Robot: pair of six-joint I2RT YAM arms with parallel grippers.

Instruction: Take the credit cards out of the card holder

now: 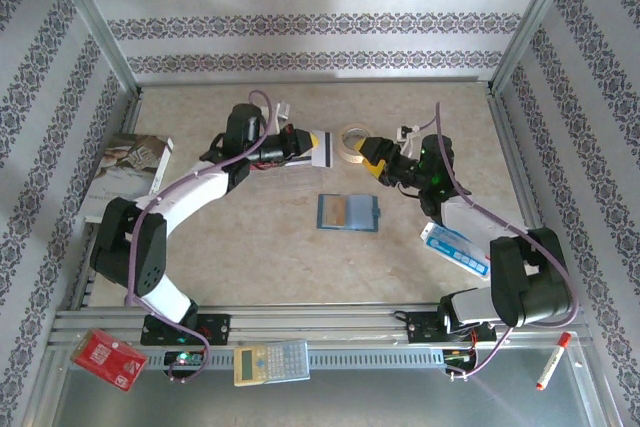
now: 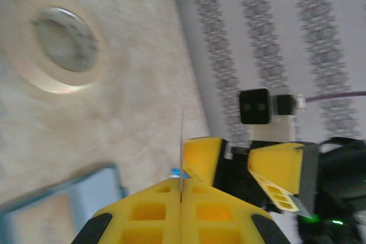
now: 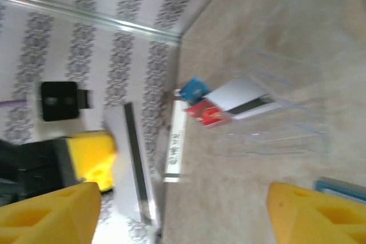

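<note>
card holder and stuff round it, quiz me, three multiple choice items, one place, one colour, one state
1. Where does the card holder lie relative to the tape roll? A nearer the arm bases B on top of it C beyond it
2. What colour is the marker at the near right? A blue B red C green
3. How is the left gripper? A open and empty B shut on a card C shut on the tape roll
1 A, it lies open on the table on the bases' side; 2 B, its cap is red; 3 B, it pinches a grey card.
</note>
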